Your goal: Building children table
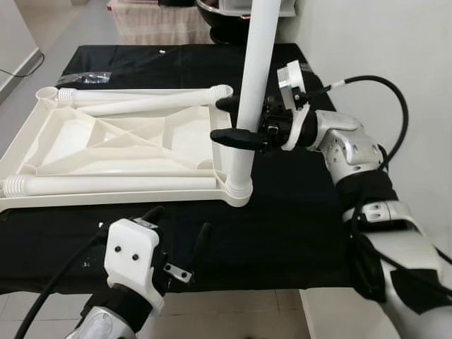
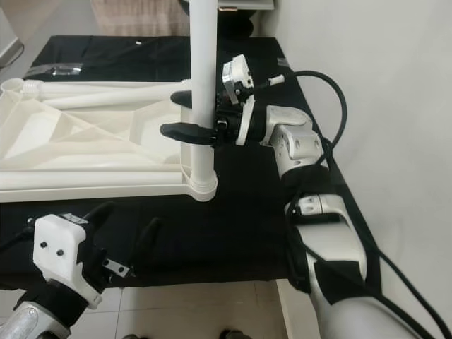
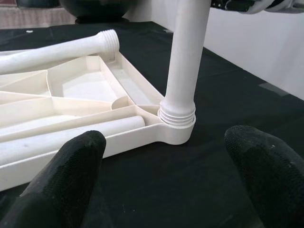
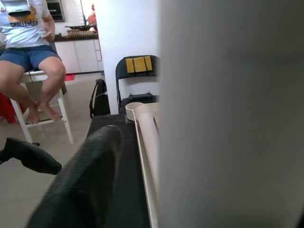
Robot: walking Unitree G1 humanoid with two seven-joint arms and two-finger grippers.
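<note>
The white plastic tabletop lies upside down on the black-covered table. One white leg stands upright in the tabletop's near right corner socket. My right gripper reaches in from the right at mid-height, one finger on each side of this leg. The right wrist view shows a gap between the near finger and the leg. Three loose legs rest in the tabletop, two at the far side and one along the near edge. My left gripper hovers open over the table's front edge, its fingers pointing at the socket.
A white wall runs close along the table's right side. A clear plastic bag lies at the far left of the cloth. A bin and a dark round object stand beyond. A person sits on a stool near a folding chair.
</note>
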